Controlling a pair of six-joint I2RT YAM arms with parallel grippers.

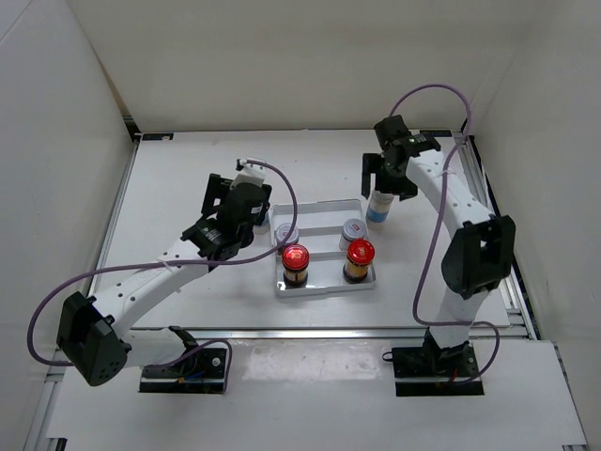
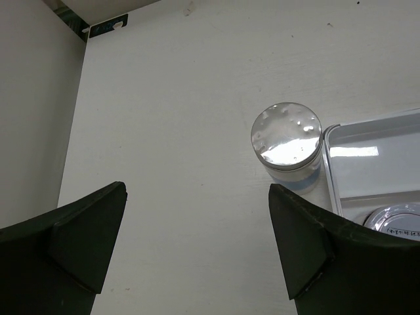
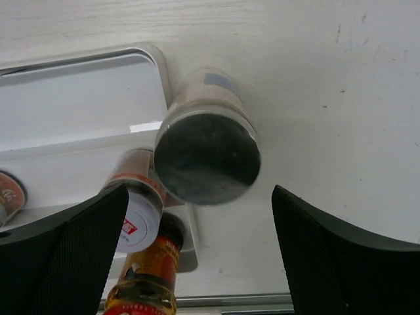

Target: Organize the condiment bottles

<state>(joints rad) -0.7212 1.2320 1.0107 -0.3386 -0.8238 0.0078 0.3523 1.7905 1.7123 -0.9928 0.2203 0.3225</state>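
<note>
The white tray (image 1: 325,289) holds two red-capped amber bottles (image 1: 295,262) (image 1: 360,257) in front and two white-lidded jars (image 1: 286,233) (image 1: 352,228) behind. One silver-capped bottle (image 1: 262,223) stands on the table just left of the tray; in the left wrist view it (image 2: 287,136) sits ahead and right of my open, empty left gripper (image 2: 197,191). The other silver-capped bottle (image 1: 379,206) stands just right of the tray. My right gripper (image 1: 389,178) is open above it; in the right wrist view its cap (image 3: 207,158) lies between the fingertips, untouched.
The tray's rim (image 2: 367,129) and a jar lid (image 2: 396,222) show at the right of the left wrist view. The right wrist view shows the tray (image 3: 85,105), a jar (image 3: 136,216) and an amber bottle (image 3: 146,272). White walls enclose the table.
</note>
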